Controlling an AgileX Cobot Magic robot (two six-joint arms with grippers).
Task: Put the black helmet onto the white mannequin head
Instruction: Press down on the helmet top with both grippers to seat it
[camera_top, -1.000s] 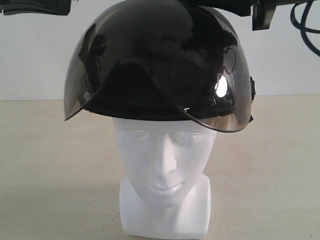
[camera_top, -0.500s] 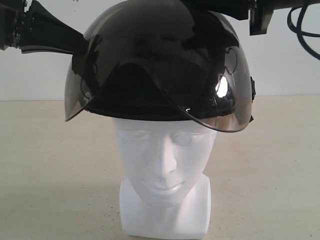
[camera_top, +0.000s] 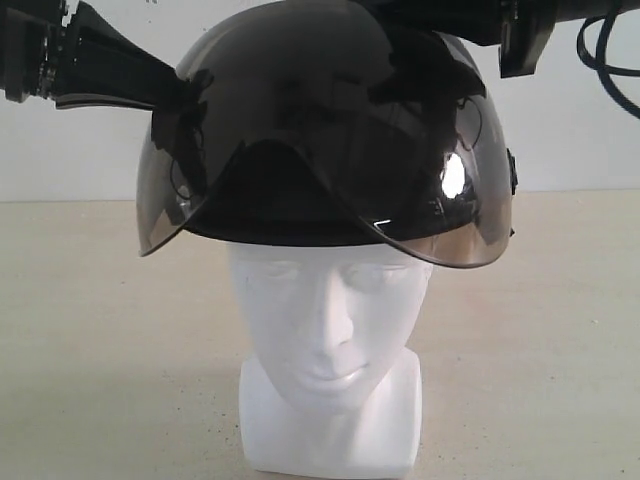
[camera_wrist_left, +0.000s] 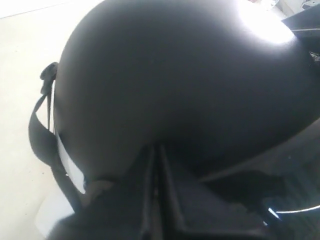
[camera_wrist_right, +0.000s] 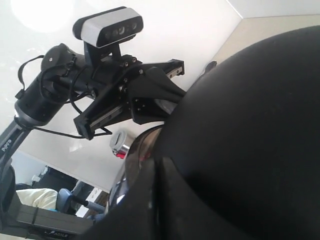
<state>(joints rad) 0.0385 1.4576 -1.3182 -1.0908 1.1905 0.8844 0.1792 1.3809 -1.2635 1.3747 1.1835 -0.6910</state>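
Below both pincers stands the beige counter (camera_top: 560, 350). Between them the black helmet (camera_top: 320, 130) seems to rest on the crown of the white mannequin head (camera_top: 330, 320), a little tilted. The left pincer (camera_wrist_left: 155, 165) and the right pincer (camera_wrist_right: 157, 175) are closed narrow, with tips against the shell, gripping nothing visible. I judge the step is lowering the visor; next comes a swing of it down over the face.
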